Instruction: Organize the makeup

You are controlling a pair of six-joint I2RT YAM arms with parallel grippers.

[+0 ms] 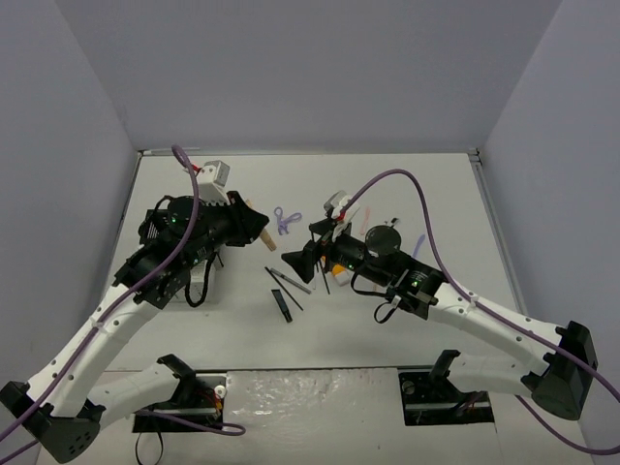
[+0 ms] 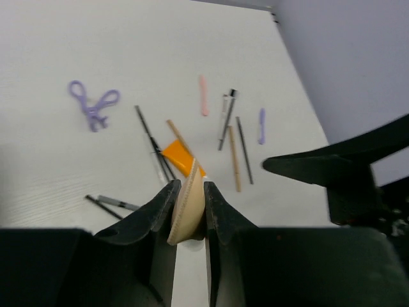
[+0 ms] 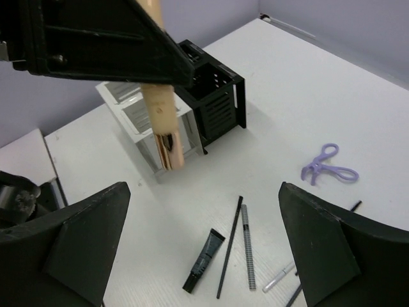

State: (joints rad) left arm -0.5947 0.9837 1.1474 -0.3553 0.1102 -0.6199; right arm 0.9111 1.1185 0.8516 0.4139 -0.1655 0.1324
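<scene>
The left gripper (image 2: 190, 190) pinches a slim tan stick (image 2: 184, 214) between nearly closed jaws at the bottom centre of its wrist view, with a flat orange tube (image 2: 177, 155) and thin black pencils (image 2: 148, 133) mid-frame on the white table (image 2: 77, 173). The right wrist view best shows the black-and-white slotted organizer box (image 3: 214, 96), upper centre; there the right gripper (image 3: 204, 188) gapes wide, empty.

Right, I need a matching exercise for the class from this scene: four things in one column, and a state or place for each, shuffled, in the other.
1 tan rounded stick
2 purple scissor-shaped tool
3 flat orange tube
4 right gripper

a jaws wide open
b lying among thin black pencils
c clamped in the left gripper
d lying alone on the white table

Pairs: 1-c, 2-d, 3-b, 4-a
</scene>
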